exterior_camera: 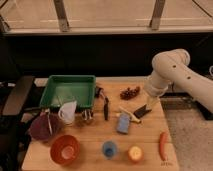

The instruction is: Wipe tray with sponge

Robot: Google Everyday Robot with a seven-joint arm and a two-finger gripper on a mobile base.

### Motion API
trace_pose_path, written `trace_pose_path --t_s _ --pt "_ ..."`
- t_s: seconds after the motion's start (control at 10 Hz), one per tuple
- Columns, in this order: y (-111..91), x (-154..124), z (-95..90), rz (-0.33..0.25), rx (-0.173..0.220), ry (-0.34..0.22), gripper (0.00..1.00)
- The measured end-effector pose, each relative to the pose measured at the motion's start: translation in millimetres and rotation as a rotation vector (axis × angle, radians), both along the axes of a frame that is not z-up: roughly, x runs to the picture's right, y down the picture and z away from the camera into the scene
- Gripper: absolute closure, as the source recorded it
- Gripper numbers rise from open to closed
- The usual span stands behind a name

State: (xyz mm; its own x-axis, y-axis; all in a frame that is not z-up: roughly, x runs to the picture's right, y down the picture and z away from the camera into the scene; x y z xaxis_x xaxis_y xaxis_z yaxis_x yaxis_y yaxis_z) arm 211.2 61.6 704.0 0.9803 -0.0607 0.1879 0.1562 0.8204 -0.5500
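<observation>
The green tray (50,85) sits at the table's back left, with nothing in it that I can make out. The sponge (123,123) lies blue face up near the middle of the table, well to the right of the tray and in front of it. My white arm (167,70) reaches in from the right and bends down. Its pale gripper (141,111) hangs over the table just right of the sponge and slightly behind it, open and holding nothing.
Dark grapes (130,93) lie behind the gripper, and a black utensil (106,107) and a yellow-handled tool (128,114) lie beside the sponge. A white jug (67,111) and a maroon bowl (44,128) stand front left. Along the front are an orange bowl (65,149), a blue cup (109,148), a yellow fruit (134,153) and a carrot (163,143).
</observation>
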Motion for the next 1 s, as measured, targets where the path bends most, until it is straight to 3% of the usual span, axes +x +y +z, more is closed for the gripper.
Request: trace_pose_path --t_s 0.4,0.6,0.7,1.0 --pt "-3.7 0.2 -2.1 -0.019 0.007 -0.007 0.4" --pt "-11.3 -13.2 -12.0 -0.17 -0.003 -0.086 0.4" --pt "-6.6 -19.4 -16.0 -0.295 -0.019 -0.161 0.4" --pt "16.2 -36.1 -15.2 -0.58 -0.05 -0.352 0.4"
